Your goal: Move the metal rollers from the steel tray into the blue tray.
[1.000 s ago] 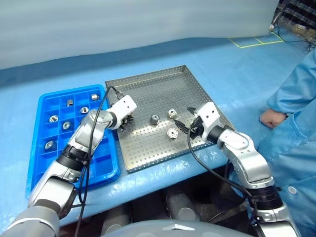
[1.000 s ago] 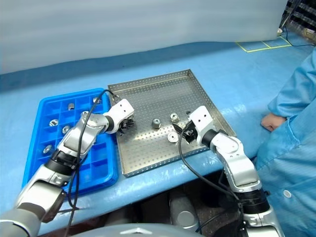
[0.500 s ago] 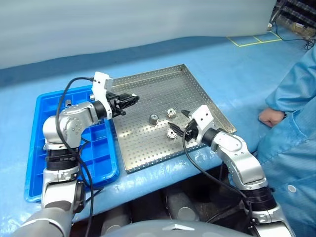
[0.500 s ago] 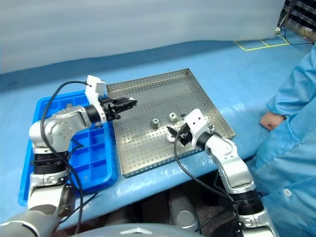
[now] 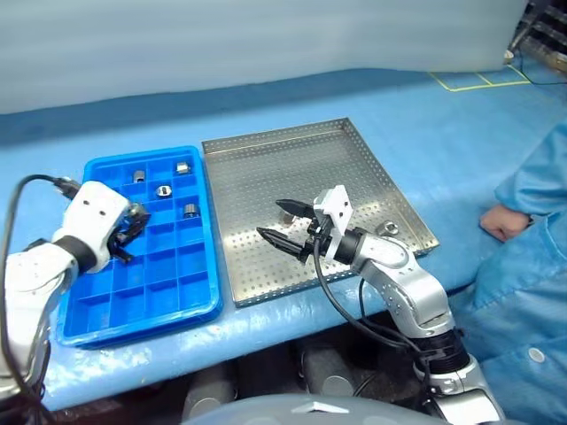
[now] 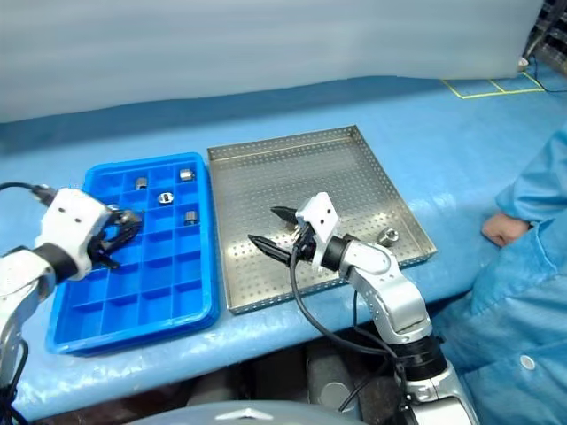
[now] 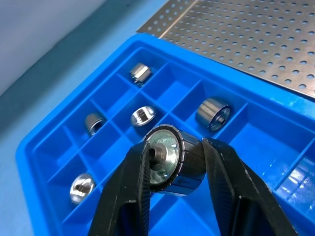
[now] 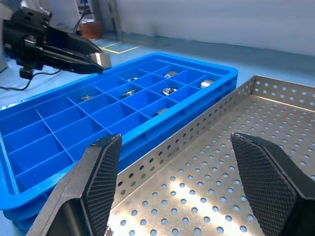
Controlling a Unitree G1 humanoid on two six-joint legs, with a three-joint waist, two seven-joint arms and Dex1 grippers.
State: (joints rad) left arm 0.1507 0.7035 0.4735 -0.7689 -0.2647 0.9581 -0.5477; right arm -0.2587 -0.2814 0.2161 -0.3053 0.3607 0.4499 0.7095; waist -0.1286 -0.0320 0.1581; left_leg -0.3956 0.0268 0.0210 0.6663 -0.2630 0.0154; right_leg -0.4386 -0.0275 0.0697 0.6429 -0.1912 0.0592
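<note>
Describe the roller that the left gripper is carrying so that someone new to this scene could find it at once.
Start at the blue tray to the left of the steel tray. Above its left side hangs the left gripper, shut on a metal roller. Unlike the rollers lying loose in the compartments, this one sits between two black fingers, a short centre shaft sticking out of its end.

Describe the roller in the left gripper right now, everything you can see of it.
The roller is a small shiny silver metal cylinder with a wider flanged rim and a short centre shaft sticking out. It lies on its side, pinched between the left gripper's two black fingers, which alone touch it. It hangs above the blue tray's compartments, over an empty one, not yet released.
</note>
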